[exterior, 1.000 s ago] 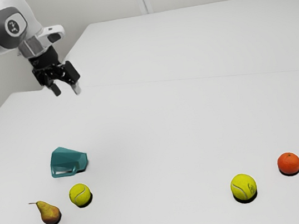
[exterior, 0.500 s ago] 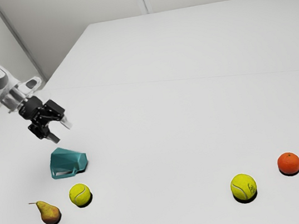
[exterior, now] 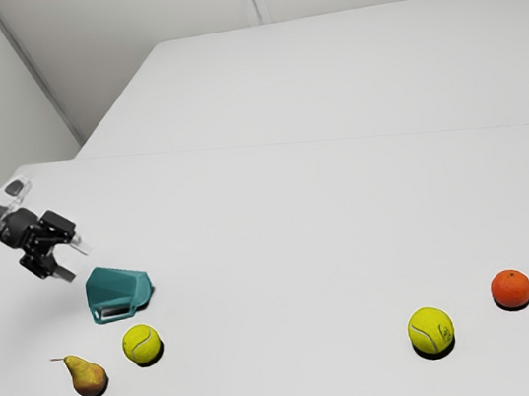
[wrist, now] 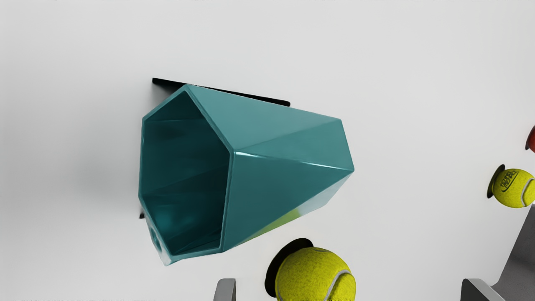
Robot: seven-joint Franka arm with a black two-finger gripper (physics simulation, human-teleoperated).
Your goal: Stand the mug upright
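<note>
Looking at the mug [exterior: 118, 292], I see it lying on its side on the table [exterior: 277, 216], its wide mouth [wrist: 186, 171] turned to the exterior view's left. My gripper [exterior: 74, 261] is near that end, a bit to the far side, with its fingers [wrist: 225, 289] open wide and nothing held. I think being there helps me get at the mug, and keeps me clear of the tennis ball [exterior: 142, 345] and the pear [exterior: 87, 376] on the near side. The wrist view lets me peek right into the mug's dark hollow, which the exterior view hides. The exterior view gives me the loop of the handle [exterior: 106, 315], low on the near side.
</note>
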